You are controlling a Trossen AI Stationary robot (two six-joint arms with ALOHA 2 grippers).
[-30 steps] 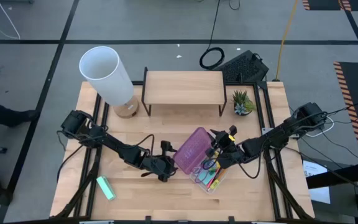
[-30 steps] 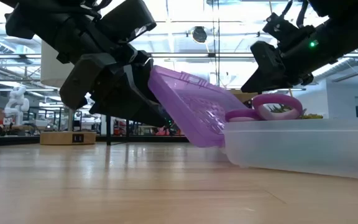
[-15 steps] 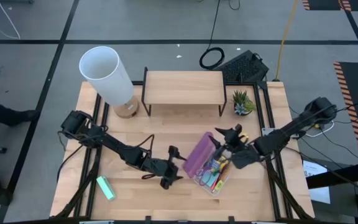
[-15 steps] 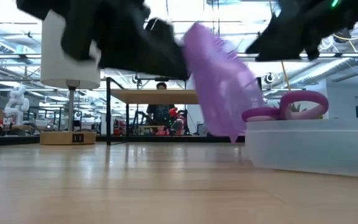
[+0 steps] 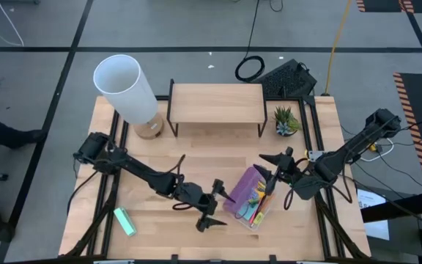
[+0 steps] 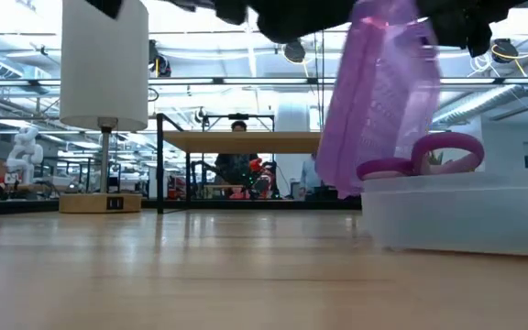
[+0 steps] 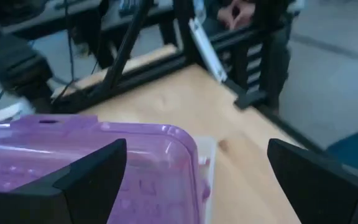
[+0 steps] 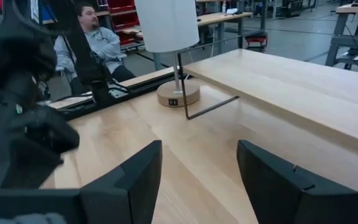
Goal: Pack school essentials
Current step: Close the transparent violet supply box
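- The clear plastic box (image 5: pixel 251 209) sits on the wooden bench (image 5: pixel 160 158), lower right of centre in the high view, with bright stationery (image 5: pixel 255 202) packed inside: pink, orange and yellow pieces show through its open top.
- Its purple lid (image 5: pixel 242 189) is hinged up and stands nearly upright over the box; in the low view the lid (image 6: pixel 379 96) rises steeply above the pale box wall (image 6: pixel 466 215).
- The purple-handled scissors (image 6: pixel 420 156) poke above the box rim in the low view, handle loops uppermost.
- The left gripper (image 5: pixel 217 205) is just left of the lid at the lower centre of the high view, its fingers spread apart and released; in the left wrist view the two dark fingers (image 7: pixel 89 180) frame the lid's edge (image 7: pixel 104 162) with a gap on each side.
- The right gripper (image 5: pixel 275 170) is just right of the lid's top, above the box, only part open and grasping nothing; the right wrist view shows its fingers (image 8: pixel 135 180) apart over bare bench.
- A green object (image 5: pixel 125 221) lies alone at the lower left of the bench, well apart from the box.
- A white lamp (image 5: pixel 127 88), a low wooden shelf (image 5: pixel 217 103) and a small potted plant (image 5: pixel 286 121) line the upper part of the bench.
- A person (image 8: pixel 95 43) sits beyond the bench in the right wrist view.
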